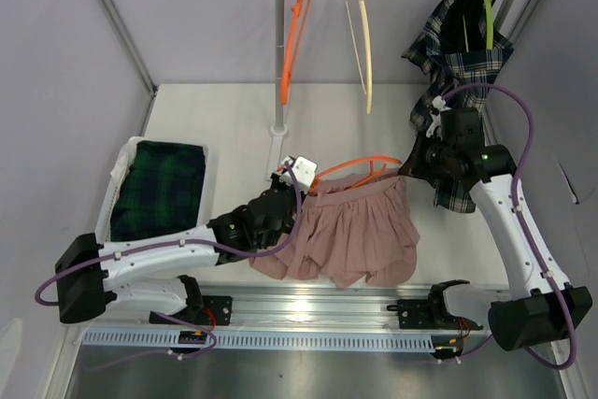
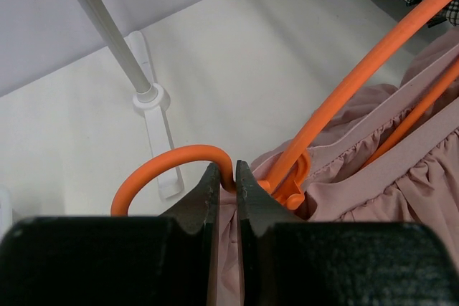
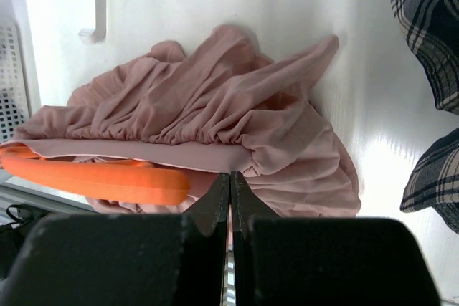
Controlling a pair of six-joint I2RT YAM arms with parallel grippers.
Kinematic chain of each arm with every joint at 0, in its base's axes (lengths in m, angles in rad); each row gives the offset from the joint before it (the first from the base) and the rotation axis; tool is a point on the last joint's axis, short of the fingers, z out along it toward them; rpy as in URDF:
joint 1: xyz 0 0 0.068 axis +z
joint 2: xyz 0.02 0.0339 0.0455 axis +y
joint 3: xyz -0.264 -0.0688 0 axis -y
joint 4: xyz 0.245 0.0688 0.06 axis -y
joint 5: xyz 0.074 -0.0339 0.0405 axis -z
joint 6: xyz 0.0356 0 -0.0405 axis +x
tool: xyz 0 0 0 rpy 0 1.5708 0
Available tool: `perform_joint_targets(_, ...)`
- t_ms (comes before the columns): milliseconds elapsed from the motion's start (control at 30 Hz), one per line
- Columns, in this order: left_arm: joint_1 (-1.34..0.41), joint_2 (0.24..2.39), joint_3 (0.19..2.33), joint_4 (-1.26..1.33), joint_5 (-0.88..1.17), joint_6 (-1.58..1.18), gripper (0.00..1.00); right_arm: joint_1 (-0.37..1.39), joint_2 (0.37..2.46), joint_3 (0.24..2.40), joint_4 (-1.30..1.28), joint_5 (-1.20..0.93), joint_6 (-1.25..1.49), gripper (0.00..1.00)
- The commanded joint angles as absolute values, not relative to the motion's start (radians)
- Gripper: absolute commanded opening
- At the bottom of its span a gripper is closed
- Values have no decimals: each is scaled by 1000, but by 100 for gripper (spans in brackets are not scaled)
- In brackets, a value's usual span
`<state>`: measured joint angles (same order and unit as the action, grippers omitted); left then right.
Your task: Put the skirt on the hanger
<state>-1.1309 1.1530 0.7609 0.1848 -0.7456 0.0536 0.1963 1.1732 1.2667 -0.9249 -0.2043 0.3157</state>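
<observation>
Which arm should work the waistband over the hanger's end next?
Right, probably: the right gripper is shut at the waistband beside the hanger end; the left gripper is clamped on the hanger hook.

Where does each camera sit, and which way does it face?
Top external: above and behind, facing down at the table; left arm and right arm show.
Left wrist: on left arm, facing along left claw, shut on the orange hanger.
Right wrist: faces down past right claw, shut on the pink skirt.
Shared: pink skirt, orange hanger.
</observation>
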Motion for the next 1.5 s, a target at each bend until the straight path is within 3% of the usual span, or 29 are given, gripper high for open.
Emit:
perform_joint_targets(0,-1143,1189,782,58,-819,136,0,175,1181,1385,-914,-160,281,0)
perform_joint_targets(1033,-1213,1247,824,8,-942,296,0,183,1276,1624,-1031,-64,201,0)
perform_joint_targets(1467,-1224,1313,888,-32,-881,342,0,320,1282,1640,-1049,44,212,0)
